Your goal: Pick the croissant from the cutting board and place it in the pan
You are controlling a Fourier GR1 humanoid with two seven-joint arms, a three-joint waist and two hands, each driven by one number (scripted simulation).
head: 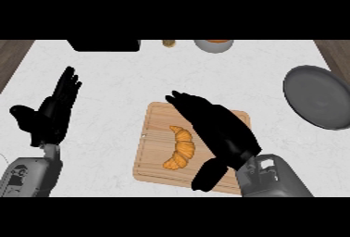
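Nearest of all is the robot's black right hand. It hangs over the right side of the light wooden cutting board. Its fingers are straight and point far and a bit left, with the thumb sticking out, so it holds nothing. The golden curved croissant lies on the board just left of this hand. Its long side runs from near to far, next to the fingers. The black left hand rests open at the left, well apart. The round dark grey pan sits far right, so the right hand is better placed.
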